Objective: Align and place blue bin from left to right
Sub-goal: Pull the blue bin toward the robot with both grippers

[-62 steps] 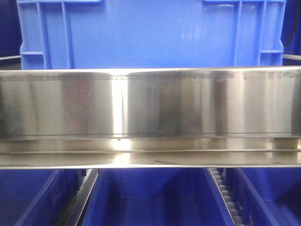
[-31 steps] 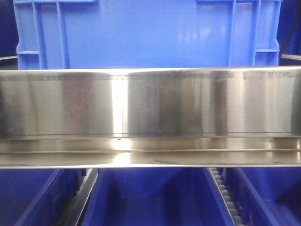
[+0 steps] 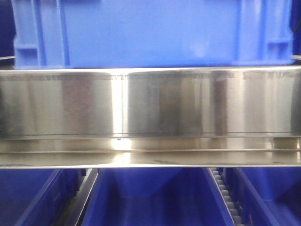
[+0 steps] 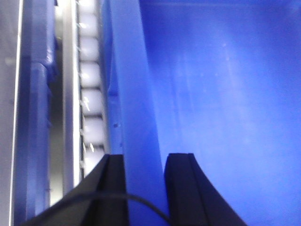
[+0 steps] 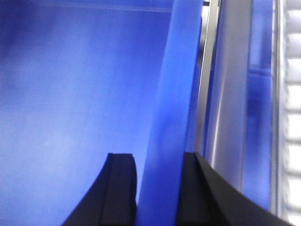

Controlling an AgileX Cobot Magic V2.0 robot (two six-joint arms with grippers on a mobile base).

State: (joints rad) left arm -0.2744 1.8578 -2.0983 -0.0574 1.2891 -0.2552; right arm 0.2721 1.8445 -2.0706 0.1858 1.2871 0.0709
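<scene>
left pincer point(image 4: 145, 188) grips the left wall of the blue bin point(image 3: 150, 33), one black finger on each side. right pincer point(image 5: 157, 190) grips its right wall the same way. the bin shows above and behind a shiny steel rail point(image 3: 150, 103). white rollers point(image 4: 89, 94) run along its left. other blue tubs point(image 3: 150, 197) lie below.

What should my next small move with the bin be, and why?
Probably lift both arms straight up together, level. The left gripper and right gripper each have fingers clamped either side of a wall of the blue bin, which shows above the steel rail, so uneven motion would likely skew it.
</scene>
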